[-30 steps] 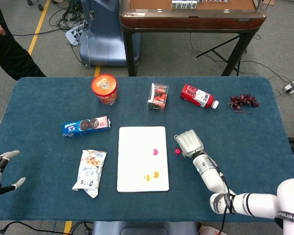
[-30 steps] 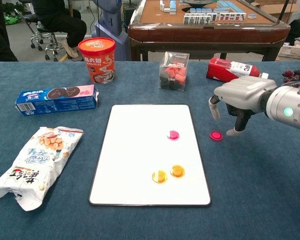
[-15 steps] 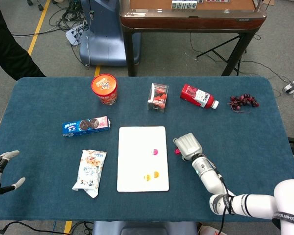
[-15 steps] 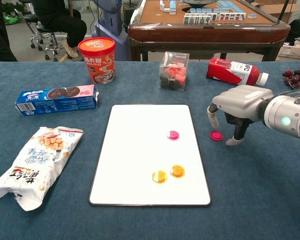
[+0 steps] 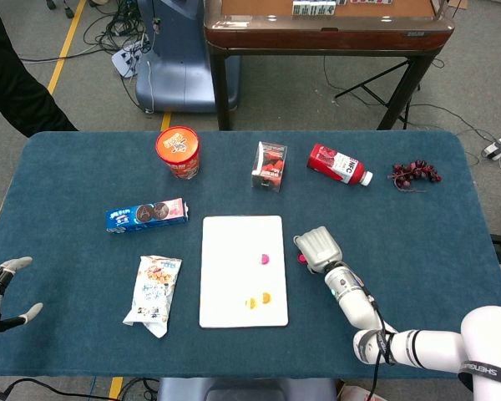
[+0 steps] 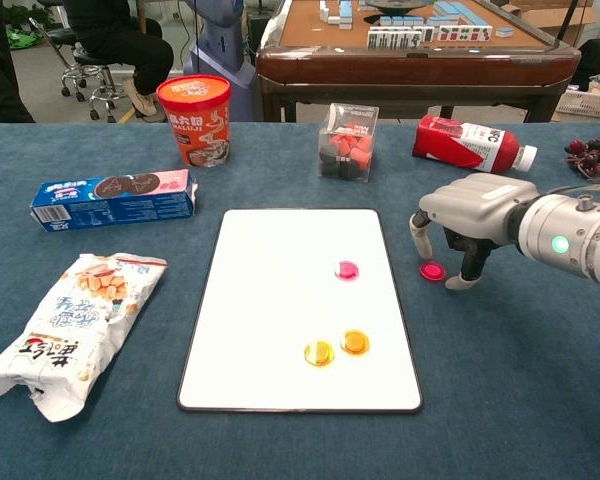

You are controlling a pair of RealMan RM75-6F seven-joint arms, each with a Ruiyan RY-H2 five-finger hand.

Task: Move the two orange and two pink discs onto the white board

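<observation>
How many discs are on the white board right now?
3: one pink disc and two orange discs on the white board. The second pink disc lies off it.

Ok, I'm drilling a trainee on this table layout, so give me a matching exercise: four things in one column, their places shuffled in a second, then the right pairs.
Things:
1. orange discs
2. pink disc off the board
3. snack bag
4. red bottle

Places:
A. lying behind the right hand
B. on the cloth under the right hand
C. left of the white board
D. on the white board, near edge

Pairs: 1-D, 2-B, 3-C, 4-A
</observation>
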